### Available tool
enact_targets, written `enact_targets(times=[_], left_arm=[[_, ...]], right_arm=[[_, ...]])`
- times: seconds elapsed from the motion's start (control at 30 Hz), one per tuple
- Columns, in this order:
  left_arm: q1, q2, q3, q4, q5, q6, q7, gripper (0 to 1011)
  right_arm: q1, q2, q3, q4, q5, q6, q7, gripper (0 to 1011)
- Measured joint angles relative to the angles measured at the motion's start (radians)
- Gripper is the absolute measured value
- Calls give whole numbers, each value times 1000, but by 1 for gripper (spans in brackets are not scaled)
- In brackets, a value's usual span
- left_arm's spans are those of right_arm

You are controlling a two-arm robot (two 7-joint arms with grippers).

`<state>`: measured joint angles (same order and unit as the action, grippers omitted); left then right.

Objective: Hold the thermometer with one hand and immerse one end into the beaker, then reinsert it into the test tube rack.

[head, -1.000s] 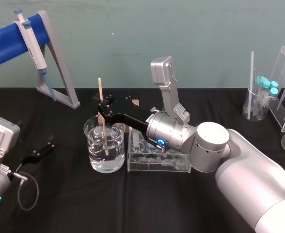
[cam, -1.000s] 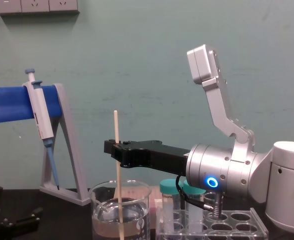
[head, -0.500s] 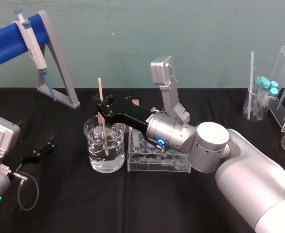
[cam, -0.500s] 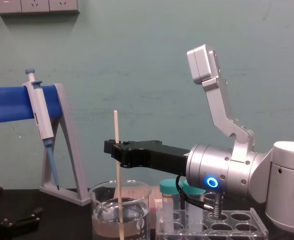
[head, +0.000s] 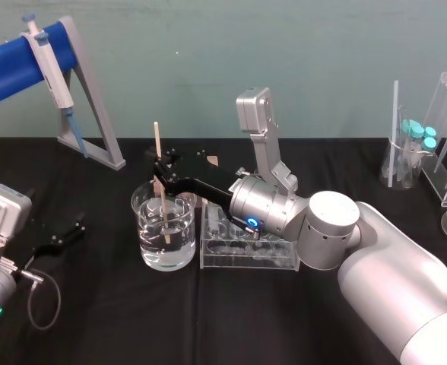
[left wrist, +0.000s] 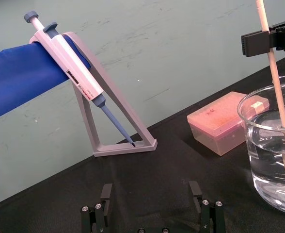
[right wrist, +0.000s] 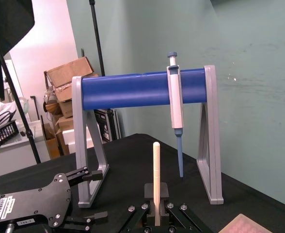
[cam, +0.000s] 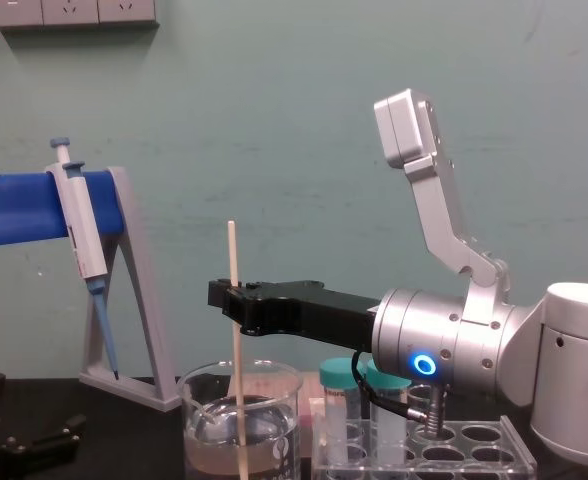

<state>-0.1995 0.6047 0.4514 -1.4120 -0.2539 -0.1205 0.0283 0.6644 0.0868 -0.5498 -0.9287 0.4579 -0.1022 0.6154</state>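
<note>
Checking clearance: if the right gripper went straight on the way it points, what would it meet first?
Likely the pipette stand, dead ahead in its wrist view, though depth is unclear. Sooner, the thermometer held by the right gripper would press the beaker's wall. The left gripper sits parked.

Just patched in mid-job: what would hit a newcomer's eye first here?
The right gripper holds the thermometer upright, its lower end dipped in water in the beaker, left of the test tube rack. Behind, a pipette hangs on a blue-barred stand; the left gripper lies open at far left.
</note>
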Motion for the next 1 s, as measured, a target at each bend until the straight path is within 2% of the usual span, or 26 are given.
enact_targets(times=[1.0], left_arm=[[0, 0, 0, 0, 0, 0, 0, 1004]], right_arm=[[0, 0, 0, 0, 0, 0, 0, 54]])
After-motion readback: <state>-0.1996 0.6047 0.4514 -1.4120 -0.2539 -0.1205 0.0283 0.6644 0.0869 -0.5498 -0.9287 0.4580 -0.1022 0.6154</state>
